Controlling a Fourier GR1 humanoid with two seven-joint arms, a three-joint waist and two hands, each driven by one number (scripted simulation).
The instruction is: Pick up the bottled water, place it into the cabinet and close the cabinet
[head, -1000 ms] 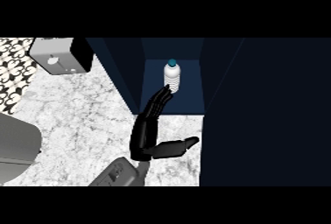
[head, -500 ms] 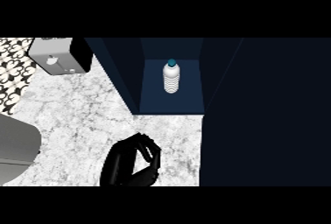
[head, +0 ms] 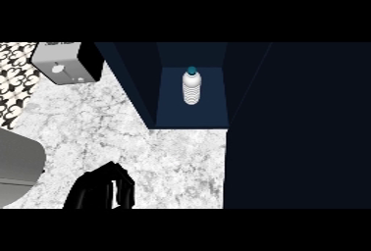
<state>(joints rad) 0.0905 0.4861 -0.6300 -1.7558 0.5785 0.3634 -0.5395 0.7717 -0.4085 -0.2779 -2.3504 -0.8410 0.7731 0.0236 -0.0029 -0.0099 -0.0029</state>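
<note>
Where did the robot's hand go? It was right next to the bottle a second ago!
The hand moved away from the bottle and pulled back to the view's lower edge, over the counter, fingers now curled. The bottle stayed upright inside the cabinet, which is still open.

A white and grey marbled tabletop (head: 174, 157) fills the middle of the view. At its upper left stands a small pale box with a dark side (head: 65, 63), and beside that runs a strip of black-and-white patterned tile (head: 13, 73). A rounded grey shape (head: 18, 169) sits at the left edge. Dark navy panels (head: 297, 127) take up the whole right side and the top, deep in shadow.
</note>
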